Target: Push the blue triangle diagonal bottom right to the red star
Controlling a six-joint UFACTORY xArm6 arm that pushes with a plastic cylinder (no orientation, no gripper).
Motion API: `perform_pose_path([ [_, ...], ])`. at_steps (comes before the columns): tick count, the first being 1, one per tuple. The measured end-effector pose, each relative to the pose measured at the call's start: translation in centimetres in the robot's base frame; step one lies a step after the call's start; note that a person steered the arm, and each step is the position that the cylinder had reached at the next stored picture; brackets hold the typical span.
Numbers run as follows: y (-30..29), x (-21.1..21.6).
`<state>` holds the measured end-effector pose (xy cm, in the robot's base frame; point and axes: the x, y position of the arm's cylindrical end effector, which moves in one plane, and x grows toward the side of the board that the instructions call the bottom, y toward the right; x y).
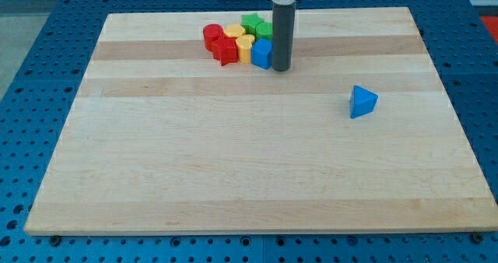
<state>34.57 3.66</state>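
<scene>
The blue triangle [362, 102] lies alone on the wooden board toward the view's right, well below and right of the cluster. The red star [226, 51] sits at the lower left of a tight cluster near the view's top centre. My tip [281, 68] rests on the board at the cluster's right edge, touching or almost touching a blue block [261, 54]. The tip is far to the upper left of the blue triangle.
The cluster also holds a red cylinder [212, 36], a yellow block [234, 33], a second yellow block [245, 48] and two green blocks [252, 22] [265, 32]. The board [233, 162] lies on a blue perforated table.
</scene>
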Motion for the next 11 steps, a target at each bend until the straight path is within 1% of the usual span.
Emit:
perform_pose_path([
  [3,-0.1,0.2],
  [4,-3.4,3.6],
  [5,-10.2,8.3],
  [6,-12.0,9.4],
  [7,-17.5,8.4],
  [8,-19.9,7.3],
  [9,-21.9,1.4],
  [10,-21.9,-6.2],
  [11,-21.7,-11.0],
])
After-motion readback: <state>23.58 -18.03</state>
